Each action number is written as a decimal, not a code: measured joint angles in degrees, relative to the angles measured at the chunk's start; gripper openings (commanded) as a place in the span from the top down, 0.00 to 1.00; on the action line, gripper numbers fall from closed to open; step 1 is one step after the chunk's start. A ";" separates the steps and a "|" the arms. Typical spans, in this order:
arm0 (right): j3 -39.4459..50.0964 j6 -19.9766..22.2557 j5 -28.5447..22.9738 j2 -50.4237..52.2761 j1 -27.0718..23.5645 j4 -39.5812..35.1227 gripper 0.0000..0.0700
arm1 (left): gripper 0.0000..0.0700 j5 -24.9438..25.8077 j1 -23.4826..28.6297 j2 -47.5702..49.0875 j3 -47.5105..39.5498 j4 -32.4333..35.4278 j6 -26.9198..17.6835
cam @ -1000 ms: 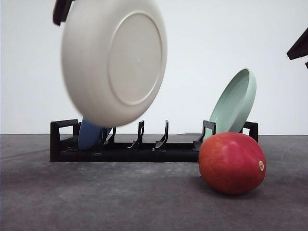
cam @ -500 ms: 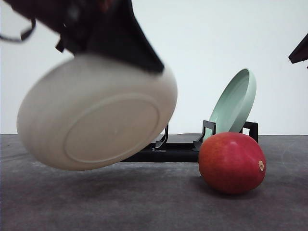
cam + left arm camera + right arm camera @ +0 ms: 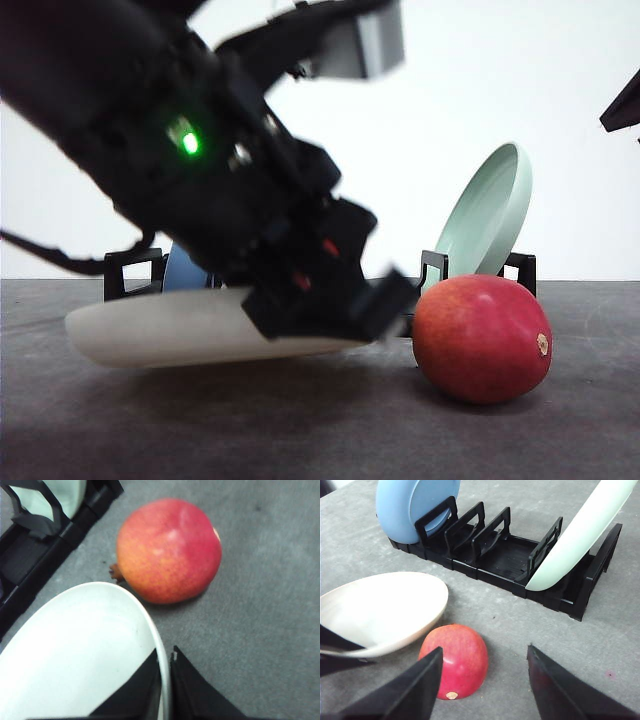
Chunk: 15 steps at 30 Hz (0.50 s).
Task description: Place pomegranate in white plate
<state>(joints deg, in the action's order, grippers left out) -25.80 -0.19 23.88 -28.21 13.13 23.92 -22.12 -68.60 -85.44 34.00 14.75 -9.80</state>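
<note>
The pomegranate (image 3: 482,338) sat nearest the front camera, a smooth, slightly oval red fruit with an orange-yellow blush and a small tan spot on its right flank, resting on the dark grey, felt-like table (image 3: 320,430). In the left wrist view its skin looked finely speckled, with a small brown nub low on the side toward the plate.

Just to its left, the left gripper (image 3: 165,666) was clamped on the rim of the white plate (image 3: 170,328), one black finger inside the dish and one outside. The plate was a shallow, matte cream round with a raised rim, held nearly flat and low over the table; whether it touched the surface could not be told. The pomegranate lay outside the plate, just beside its rim and close ahead of the left gripper, with a thin strip of table between fruit and rim in the right wrist view.

The right gripper (image 3: 485,680) hung above with its two black fingers spread wide and nothing between them, the pomegranate near its one finger.

Farther back stood a black plastic slotted rack (image 3: 495,555), with a glossy blue plate (image 3: 412,507) upright at one end and a pale green plate (image 3: 490,212) leaning at the other. Behind it rose a plain white wall (image 3: 480,80).
</note>
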 measured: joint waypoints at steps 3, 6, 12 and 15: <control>0.00 0.00 0.02 0.00 0.00 0.00 0.52 | 0.99 -2.90 -0.48 -1.06 0.00 0.45 -0.06; 0.00 0.00 0.02 0.00 0.00 0.00 0.52 | 0.98 -3.31 -0.48 -1.88 0.00 0.41 -0.03; 0.00 0.00 0.00 0.00 0.00 -0.11 0.52 | 0.92 -3.09 -0.49 -2.11 0.00 0.90 2.09; 0.00 0.00 0.00 0.00 0.00 -0.15 0.52 | 0.69 -1.58 -0.49 -2.11 0.00 0.94 3.60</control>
<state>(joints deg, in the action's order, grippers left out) -25.80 -0.19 23.88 -28.21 13.13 23.77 -23.70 -69.10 -87.55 34.00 15.68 -6.21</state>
